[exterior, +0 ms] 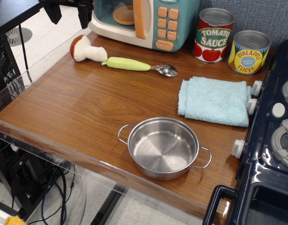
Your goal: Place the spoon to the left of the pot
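The spoon (134, 65) lies flat on the wooden table (73, 108) near the back, its pale yellow-green handle pointing left and its silver bowl pointing right. The steel pot (163, 147) stands upright and empty near the front edge, its wire handles at left and right. My gripper (68, 13) hangs at the top left, well above the table's back left corner. Its two black fingers point down with a gap between them, holding nothing. It is left of and far from the spoon.
A brown-capped white toy mushroom (86, 49) lies touching the spoon handle's left end. A toy microwave (146, 21), a tomato sauce can (213, 35) and a pineapple can (248, 51) line the back. A blue cloth (214, 100) lies right of centre. A toy stove (275, 136) borders the right.
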